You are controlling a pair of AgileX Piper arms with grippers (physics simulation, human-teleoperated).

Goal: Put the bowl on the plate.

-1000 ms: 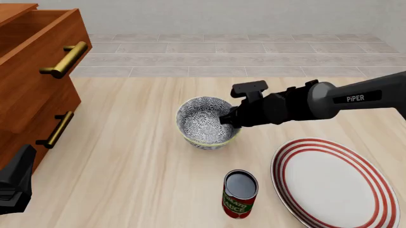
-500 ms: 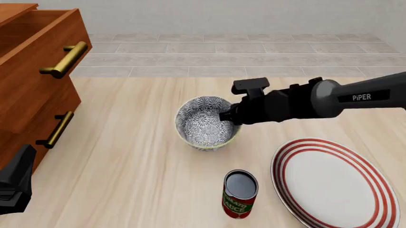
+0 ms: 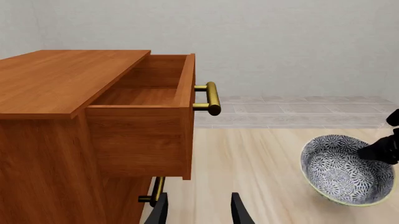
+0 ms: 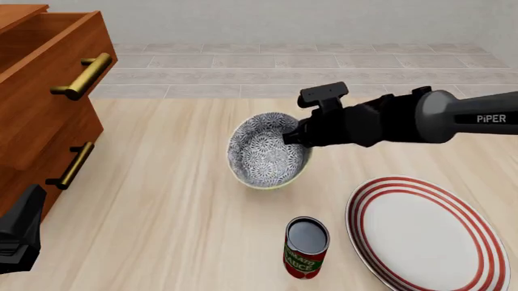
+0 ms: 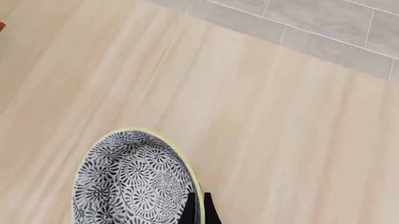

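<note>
The bowl (image 4: 268, 151) hangs tilted from the right pincer (image 4: 293, 137), which is clenched on the rim on the side nearest the arm, one finger inside and one outside; the right wrist view shows the two black fingertips (image 5: 188, 211) pinching the pale yellow-green edge. The bowl's mouth leans toward the camera and the drawers, and it seems lifted off the counter (image 4: 162, 200), though the frames do not settle whether its lowest edge has cleared the wood. It sits mid-counter, well apart from the plate (image 4: 429, 233), which lies flat at the near right.

My reading is that the lift-and-carry step is in hand. The next move calls for swinging the bowl to the right and toward the near edge, levelling it over the plate's white centre, then lowering it before letting go.

A tomato sauce can (image 4: 306, 247) stands upright just left of the plate, close to the straight path from bowl to plate; the carry should pass above it or behind it. A single-rim pinch on a deep ceramic bowl may let it swing or slip.

The wooden drawer unit (image 4: 48, 91) with brass handles, top drawer pulled out, stands far left. The left pincer (image 3: 198, 210) idles beside it, released, jaws apart and holding nothing.
</note>
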